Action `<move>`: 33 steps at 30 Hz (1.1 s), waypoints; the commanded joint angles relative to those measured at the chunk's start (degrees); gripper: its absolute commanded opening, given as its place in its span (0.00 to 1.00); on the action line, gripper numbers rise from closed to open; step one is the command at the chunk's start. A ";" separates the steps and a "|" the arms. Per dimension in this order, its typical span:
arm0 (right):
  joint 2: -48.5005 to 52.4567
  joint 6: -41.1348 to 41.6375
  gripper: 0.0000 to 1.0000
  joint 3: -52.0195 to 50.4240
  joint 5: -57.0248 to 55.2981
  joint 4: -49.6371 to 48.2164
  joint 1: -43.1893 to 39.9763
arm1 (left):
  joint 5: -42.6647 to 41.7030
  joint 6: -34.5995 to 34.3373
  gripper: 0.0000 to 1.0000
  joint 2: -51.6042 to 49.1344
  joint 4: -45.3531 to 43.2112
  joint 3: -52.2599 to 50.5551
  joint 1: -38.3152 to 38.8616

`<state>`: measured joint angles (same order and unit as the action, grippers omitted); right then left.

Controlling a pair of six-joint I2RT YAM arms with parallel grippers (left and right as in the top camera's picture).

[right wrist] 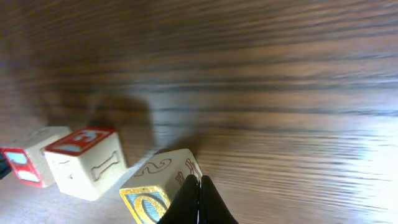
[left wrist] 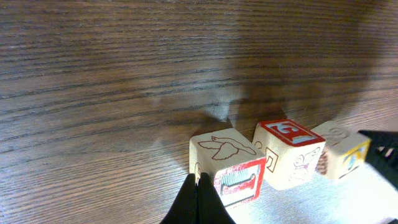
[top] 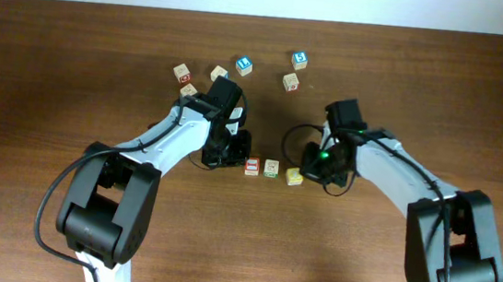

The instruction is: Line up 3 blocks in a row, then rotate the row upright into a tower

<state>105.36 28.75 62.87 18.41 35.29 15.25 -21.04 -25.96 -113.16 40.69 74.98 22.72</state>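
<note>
Pressing shut on nothing, the left jaws sat at the near edge of the red-bordered block (left wrist: 233, 168). The right jaws, equally closed and empty, sat against the yellow-faced block (right wrist: 158, 186). Between those two stood the green-marked block (top: 271, 168), completing a short, slightly crooked row on the tabletop (top: 55, 67). Farther back lay spare cubes (top: 244, 65). Turning looked barely begun, and no finished rotation could be confirmed.

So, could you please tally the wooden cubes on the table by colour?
Red-faced wooden cube: 1
Green-marked wooden cube: 1
Yellow-faced wooden cube: 1
Blue-faced wooden cubes: 2
Other pale wooden cubes: 4
Total: 9
</note>
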 commanded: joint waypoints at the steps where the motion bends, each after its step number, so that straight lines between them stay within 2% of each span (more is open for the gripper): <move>1: 1.44 2.40 0.04 -0.24 -0.46 -2.21 2.40 | -0.63 0.76 0.00 -0.42 -0.11 -0.17 0.07; 11: 4.72 8.83 0.04 -0.24 1.53 -9.57 6.32 | -0.63 0.76 0.00 -0.42 -0.11 -0.17 0.07; 20: 4.72 3.21 0.04 0.15 2.54 -13.75 6.36 | -0.63 0.76 0.00 -0.42 -0.13 -0.17 0.07; 33: 4.74 2.29 0.04 0.15 2.97 -16.06 9.57 | -0.63 0.79 0.00 -0.42 -1.09 -0.17 0.07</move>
<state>109.51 31.22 62.83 20.49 19.88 23.42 -20.69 -25.96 -113.16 39.79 74.98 22.61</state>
